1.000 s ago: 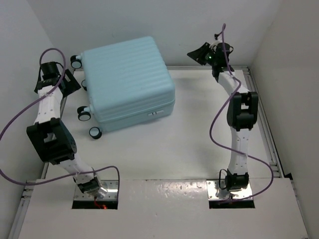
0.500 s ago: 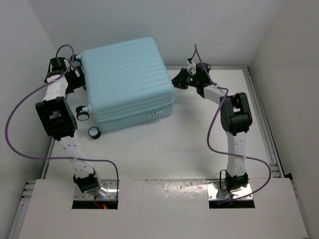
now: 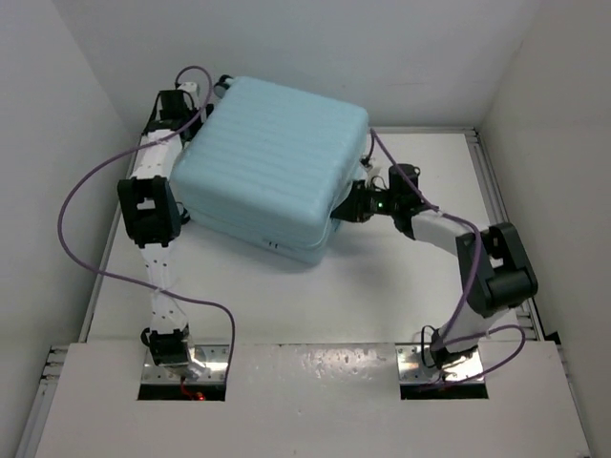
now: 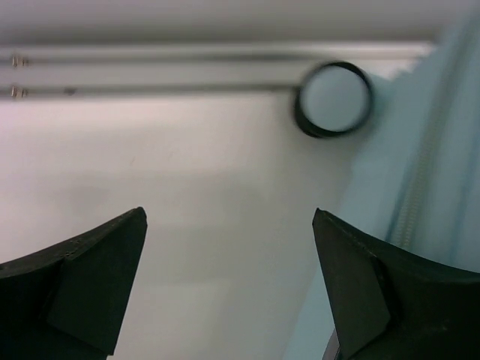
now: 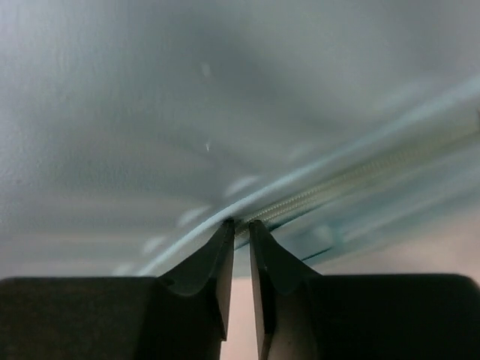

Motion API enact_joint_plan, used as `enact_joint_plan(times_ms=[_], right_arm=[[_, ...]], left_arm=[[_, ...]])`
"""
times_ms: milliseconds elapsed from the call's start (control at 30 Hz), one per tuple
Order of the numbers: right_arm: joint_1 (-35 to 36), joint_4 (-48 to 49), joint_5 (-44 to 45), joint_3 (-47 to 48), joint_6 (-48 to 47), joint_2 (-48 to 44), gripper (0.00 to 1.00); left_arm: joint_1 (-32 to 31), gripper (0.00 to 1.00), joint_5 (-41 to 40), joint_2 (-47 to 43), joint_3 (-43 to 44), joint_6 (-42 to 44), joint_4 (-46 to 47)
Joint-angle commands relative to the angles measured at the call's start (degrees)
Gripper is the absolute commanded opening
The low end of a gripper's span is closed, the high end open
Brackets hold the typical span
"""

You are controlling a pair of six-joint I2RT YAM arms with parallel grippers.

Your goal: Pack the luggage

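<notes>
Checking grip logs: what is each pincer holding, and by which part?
Left pincer is open, holding nothing. Right pincer is nearly shut, tips at the zipper seam of the luggage; whether it pinches anything cannot be told.

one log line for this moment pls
luggage: closed | left gripper: open, beside wheel | right gripper: shut, tips at zipper seam

You have a white counter (image 3: pixel 363 296) boxed by plain white walls (image 3: pixel 401 57) at back and both sides, metal rails (image 3: pixel 492 181) edging it, evenly lit.
</notes>
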Motion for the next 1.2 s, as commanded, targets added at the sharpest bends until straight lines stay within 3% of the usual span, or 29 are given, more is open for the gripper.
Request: enact_joint_plan(times_ms=[0,167,267,333,500,600,633,800,867,967,1067,1167], right_arm=[[11.3,7.7,-7.9,-2.8,-5.2,-6.7,0.20],[17.2,11.0,3.7,-8.3,-9.6,-11.9,0.25],[21.3,13.1,10.4,-7.7,-12.2,-12.1,0.29],[22.8,14.3,12.6,-6.7,-12.3,-11.1,0.32],[22.2,17.0,14.6,-6.3,-10.4,-12.8,0.41],[19.5,19.6,14.7,-10.6,-8.8,-19.2,0.44],[18.5,19.4,14.9,-11.6,-8.4,-22.0,0.44],[13.0,14.9,16.2,-22.5,-5.4,-33.9,0.42],[11.0,15.8,10.8,-28.7,-5.0,-37.4,0.42],[8.8,20.0,5.1,-32.2,-4.4,-35.9,0.45],[6.2,25.3,-5.9,-33.0,-2.3,-30.5,0.46],[3.1,35.3,-11.0,-33.5,-2.6,-24.0,0.46]], left_arm=[[-14.1,0.99,9.3,-0.1,2.4,-7.7,-2.4],[-9.3,0.99,-1.2,-8.9,-1.9,-12.8,10.6],[-6.4,0.99,-8.5,-13.0,-1.0,-14.1,12.0],[-5.2,0.99,-13.1,-17.7,-0.3,-11.5,12.0],[-2.8,0.99,-11.7,-31.3,-7.1,-2.9,12.5],[0.0,0.99,-0.7,-42.4,-15.6,3.0,11.0],[0.7,0.99,6.6,-48.7,-21.4,4.4,11.0],[-0.4,0.97,18.1,-67.6,-40.7,12.0,9.2],[-2.4,0.97,21.8,-73.2,-49.8,12.6,9.2],[-4.5,0.97,27.2,-80.2,-58.2,13.3,7.3],[-5.7,0.96,30.5,-82.3,-62.0,11.8,4.4],[-7.5,0.93,34.1,-82.8,-64.1,11.2,2.8]])
